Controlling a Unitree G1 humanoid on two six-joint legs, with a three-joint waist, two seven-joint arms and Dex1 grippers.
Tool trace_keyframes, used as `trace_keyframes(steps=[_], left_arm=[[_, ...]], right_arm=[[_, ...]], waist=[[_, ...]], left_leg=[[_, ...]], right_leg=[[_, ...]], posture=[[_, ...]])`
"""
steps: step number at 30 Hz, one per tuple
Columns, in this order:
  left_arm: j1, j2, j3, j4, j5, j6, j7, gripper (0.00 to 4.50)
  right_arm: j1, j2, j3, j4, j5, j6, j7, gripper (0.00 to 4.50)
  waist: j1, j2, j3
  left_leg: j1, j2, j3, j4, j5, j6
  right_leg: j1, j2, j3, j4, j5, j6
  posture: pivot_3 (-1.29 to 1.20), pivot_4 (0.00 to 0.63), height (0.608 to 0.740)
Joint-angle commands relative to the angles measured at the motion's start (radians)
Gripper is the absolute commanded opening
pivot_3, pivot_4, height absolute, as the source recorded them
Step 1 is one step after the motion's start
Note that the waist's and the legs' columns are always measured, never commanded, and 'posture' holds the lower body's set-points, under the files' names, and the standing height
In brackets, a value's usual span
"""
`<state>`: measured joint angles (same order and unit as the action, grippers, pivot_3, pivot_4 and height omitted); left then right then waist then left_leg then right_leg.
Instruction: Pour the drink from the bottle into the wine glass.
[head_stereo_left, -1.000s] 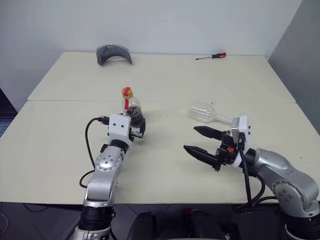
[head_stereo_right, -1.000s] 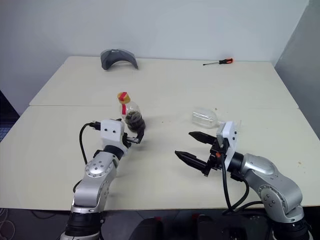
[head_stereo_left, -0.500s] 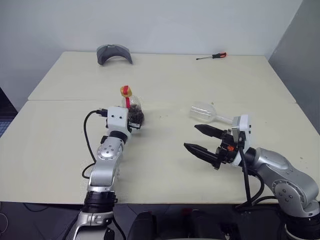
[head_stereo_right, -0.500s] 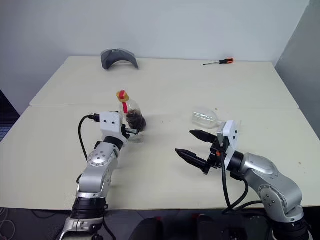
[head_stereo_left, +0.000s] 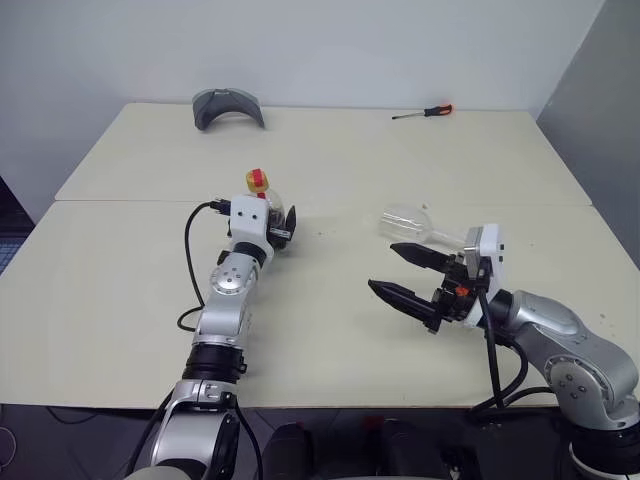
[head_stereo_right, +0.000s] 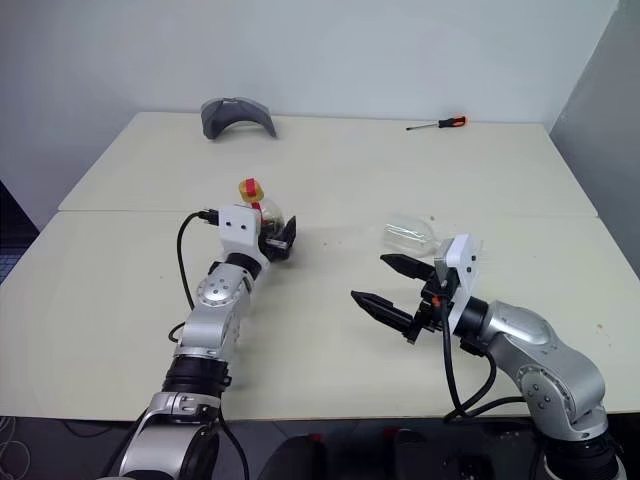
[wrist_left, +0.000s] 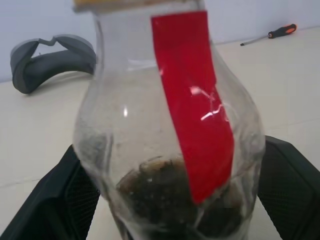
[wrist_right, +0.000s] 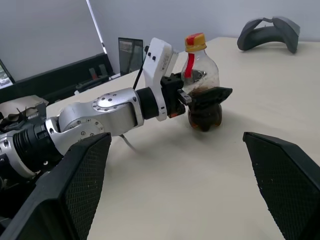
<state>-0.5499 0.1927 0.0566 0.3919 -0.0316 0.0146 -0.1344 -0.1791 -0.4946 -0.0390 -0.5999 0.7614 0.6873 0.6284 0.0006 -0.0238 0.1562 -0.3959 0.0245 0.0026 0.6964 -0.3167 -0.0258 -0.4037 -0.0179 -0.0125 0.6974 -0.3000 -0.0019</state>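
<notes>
The small squat clear plastic bottle (wrist_right: 201, 90) with dark brown drink (wrist_left: 172, 200) stands upright mid-worktop (head_stereo_left: 330, 160), between the left gripper's (head_stereo_right: 281, 237) spread fingers (wrist_left: 55, 200). The clear stemmed wine glass (head_stereo_left: 407, 222) lies on its side near the right gripper (head_stereo_left: 405, 275), whose fingers gape empty.

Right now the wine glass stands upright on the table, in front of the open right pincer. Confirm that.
Not quite. The wine glass is lying on its side on the table, not upright; the left eye view shows its bowl tipped over and its stem running toward the right pincer. The rest holds: it lies just beyond that pincer, whose jaws are open.
</notes>
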Motion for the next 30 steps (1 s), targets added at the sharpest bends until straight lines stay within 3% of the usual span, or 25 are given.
trace_keyframes(steps=[1, 11, 30], left_arm=[[-0.047, -0.012, 0.008, 0.069, -0.003, -0.073, 0.002, 4.48], [-0.095, -0.025, 0.024, 0.158, -0.022, -0.186, -0.008, 4.48], [-0.097, -0.025, 0.027, 0.163, -0.020, -0.169, -0.008, 4.48]], right_arm=[[-0.016, -0.005, -0.026, -0.014, 0.020, -0.014, -0.003, 4.50], [-0.016, -0.003, -0.020, -0.006, 0.014, -0.025, -0.004, 4.50], [-0.052, -0.004, -0.016, -0.001, 0.021, -0.007, -0.026, 4.50]], waist=[[0.000, 0.000, 0.000], [0.000, 0.000, 0.000], [-0.001, 0.000, 0.000]], left_leg=[[0.000, 0.000, 0.000, 0.000, 0.000, 0.000], [0.000, 0.000, 0.000, 0.000, 0.000, 0.000], [0.000, 0.000, 0.000, 0.000, 0.000, -0.001]], right_leg=[[0.000, 0.000, 0.000, 0.000, 0.000, 0.000], [0.000, 0.000, 0.000, 0.000, 0.000, 0.000], [0.000, 0.000, 0.000, 0.000, 0.000, 0.000]], posture=[[0.00, 0.150, 0.740], [0.00, 0.150, 0.740], [0.00, 0.150, 0.740]])
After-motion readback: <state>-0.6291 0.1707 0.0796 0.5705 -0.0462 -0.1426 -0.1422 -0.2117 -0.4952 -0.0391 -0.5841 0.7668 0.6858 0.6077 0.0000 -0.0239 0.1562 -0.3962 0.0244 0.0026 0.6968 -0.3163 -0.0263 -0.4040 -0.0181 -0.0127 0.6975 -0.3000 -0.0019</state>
